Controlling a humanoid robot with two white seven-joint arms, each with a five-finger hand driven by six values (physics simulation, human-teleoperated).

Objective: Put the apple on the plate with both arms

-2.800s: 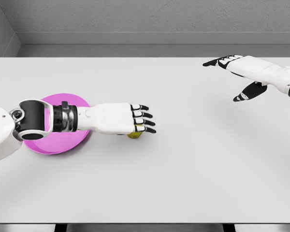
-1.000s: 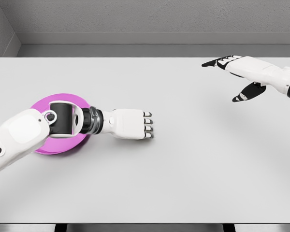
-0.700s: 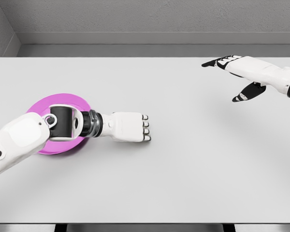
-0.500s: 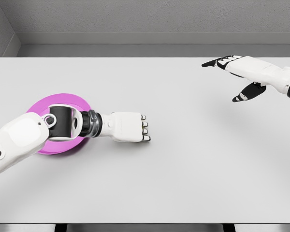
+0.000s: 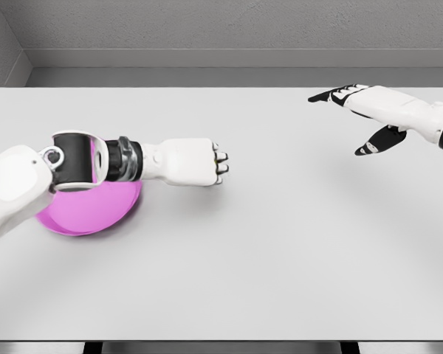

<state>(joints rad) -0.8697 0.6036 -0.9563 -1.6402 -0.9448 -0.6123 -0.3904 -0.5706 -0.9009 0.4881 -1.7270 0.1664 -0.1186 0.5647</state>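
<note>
My left hand (image 5: 215,163) is curled into a fist just right of the pink plate (image 5: 88,211), its forearm crossing the plate's far rim. The yellow-green apple does not show on the table or anywhere else; it is hidden inside the fist. My right hand (image 5: 345,122) hovers far off at the table's back right, fingers spread and holding nothing.
The white table (image 5: 280,243) stretches wide between the two hands. A grey wall runs along its far edge.
The left hand's fingers closed over the apple into a fist. Fist and forearm have since shifted up the picture. The right arm has stayed still.
</note>
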